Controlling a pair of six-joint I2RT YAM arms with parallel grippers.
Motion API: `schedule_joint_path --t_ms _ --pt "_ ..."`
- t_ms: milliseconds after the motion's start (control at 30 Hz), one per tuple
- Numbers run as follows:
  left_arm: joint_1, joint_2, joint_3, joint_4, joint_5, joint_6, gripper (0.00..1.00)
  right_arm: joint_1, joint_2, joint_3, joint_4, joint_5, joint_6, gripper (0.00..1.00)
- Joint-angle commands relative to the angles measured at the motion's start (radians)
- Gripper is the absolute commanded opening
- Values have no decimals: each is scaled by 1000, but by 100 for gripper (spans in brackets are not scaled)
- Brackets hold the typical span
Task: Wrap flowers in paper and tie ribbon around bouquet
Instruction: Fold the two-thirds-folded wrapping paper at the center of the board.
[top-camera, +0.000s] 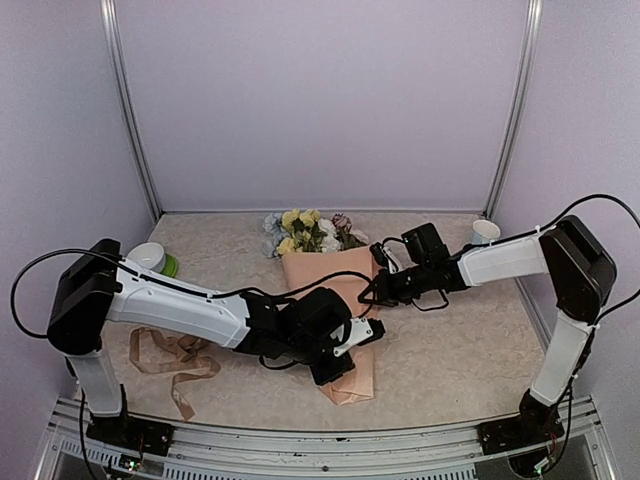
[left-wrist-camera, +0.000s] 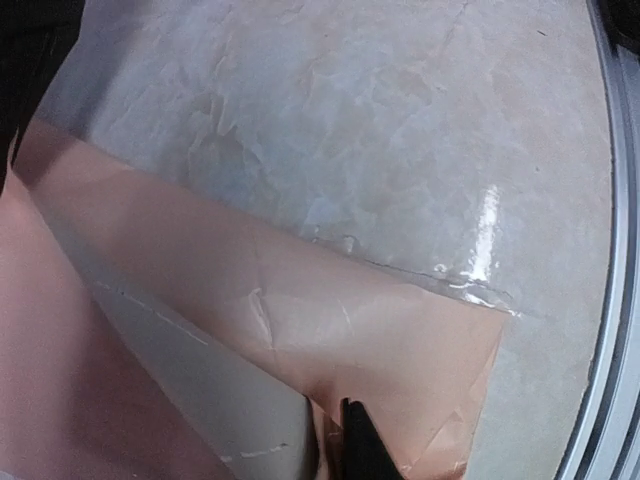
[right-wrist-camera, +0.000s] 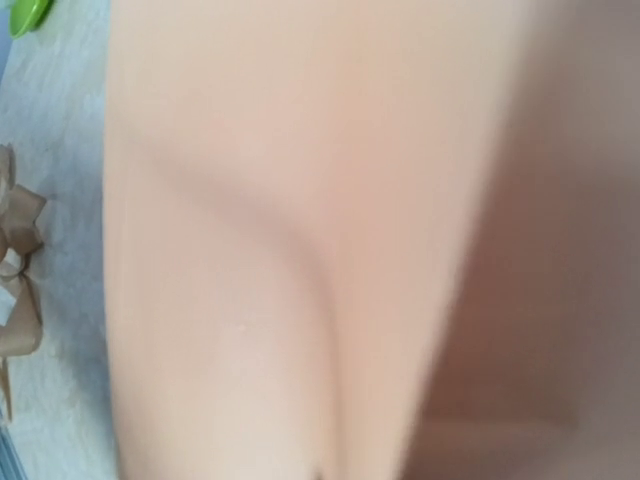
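Note:
The flowers (top-camera: 300, 232) lie at the table's middle back, their stems inside the peach-pink paper (top-camera: 328, 278), which narrows toward the near edge. My left gripper (top-camera: 345, 352) sits on the lower part of that cone. In the left wrist view a fold of the paper (left-wrist-camera: 300, 320) runs down between its jaws (left-wrist-camera: 340, 432), beside one dark finger (left-wrist-camera: 362, 448). My right gripper (top-camera: 377, 286) is at the paper's right edge. Paper (right-wrist-camera: 300, 240) fills the right wrist view and hides its fingers. The tan ribbon (top-camera: 175, 360) lies loose at the near left.
A white and green round container (top-camera: 155, 259) stands at the left, with a white cup (top-camera: 485, 232) at the back right corner. The ribbon (right-wrist-camera: 20, 300) and a green edge (right-wrist-camera: 25, 12) show left of the paper. A metal rail (left-wrist-camera: 610, 300) borders the table.

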Motion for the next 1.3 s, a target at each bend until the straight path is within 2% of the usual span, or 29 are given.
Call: schedule_joint_path --t_ms 0,100,167,200,267,333,433,500,700,867,1000,1200,1267 --pt "-5 -85 3 1 109 42 27 -14 18 -15 39 34 5 0" --pt "3 -165 4 25 248 60 55 -24 24 -43 55 43 11 0" --pt "18 -215 7 43 350 69 65 -26 34 -60 77 33 13 0" --pt "29 -236 10 51 384 66 67 -26 40 -62 85 31 14 0" --pt "61 -255 -3 88 388 36 64 -27 52 -60 91 33 12 0" --pt "108 -231 -26 115 320 -25 51 -27 63 -56 94 33 9 0" --pt "140 -77 36 20 153 -54 23 -27 71 -55 108 28 10 0" --pt "127 2 73 -9 68 -47 18 -28 71 -56 118 21 13 0" --pt "18 84 86 87 -69 24 21 -27 61 -75 146 19 27 0" --pt "-26 157 95 86 -121 91 24 -27 64 -88 184 2 48 0" --pt "-48 178 92 79 -81 137 32 -27 66 -92 202 -2 66 0" --pt "-19 233 76 23 -44 129 32 -27 21 -72 124 58 48 0" --pt "-15 231 67 22 -5 129 32 -27 -3 -46 16 114 27 15"
